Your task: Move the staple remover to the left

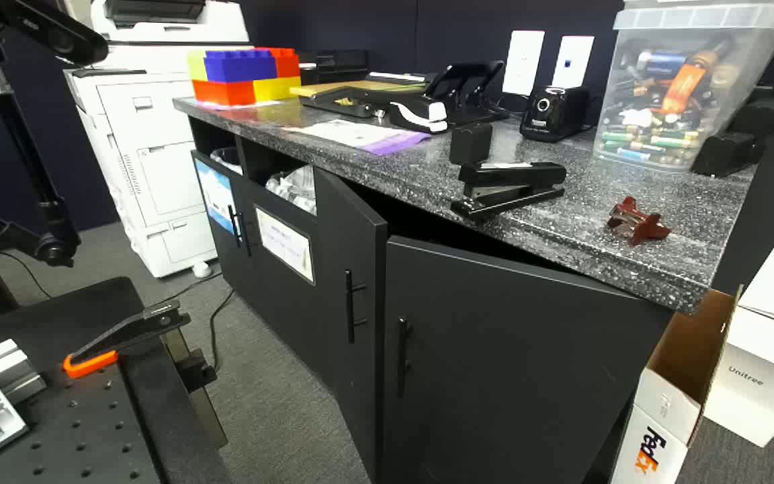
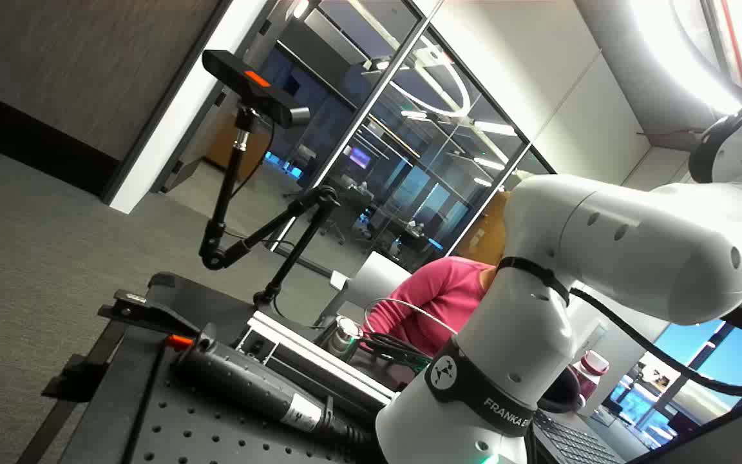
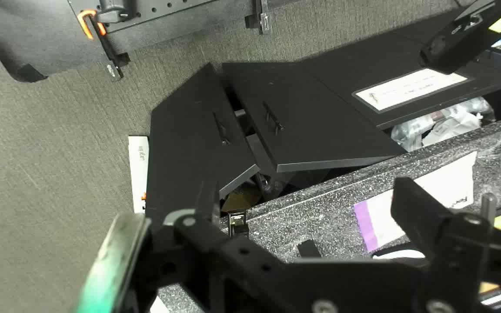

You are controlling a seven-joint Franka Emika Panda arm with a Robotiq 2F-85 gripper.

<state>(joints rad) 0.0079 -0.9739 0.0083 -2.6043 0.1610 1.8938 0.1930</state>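
Note:
The staple remover (image 1: 637, 223) is small, dark red and claw-shaped. In an exterior view it lies on the speckled grey counter (image 1: 562, 232), near the front edge and the right end. It does not show in the wrist view, where the gripper covers part of the counter. My gripper (image 3: 308, 191) shows in the wrist view with its two black fingers wide apart and nothing between them. It is above the counter and apart from it. In an exterior view the arm (image 2: 525, 309) shows, but its gripper is out of frame.
A black stapler (image 1: 514, 176) lies left of the staple remover; its end shows in the wrist view (image 3: 237, 219). Behind stand a small black block (image 1: 471, 143), a pencil sharpener (image 1: 553, 114) and a battery bin (image 1: 689, 87). Cabinet doors (image 1: 494, 363) hang ajar below the counter.

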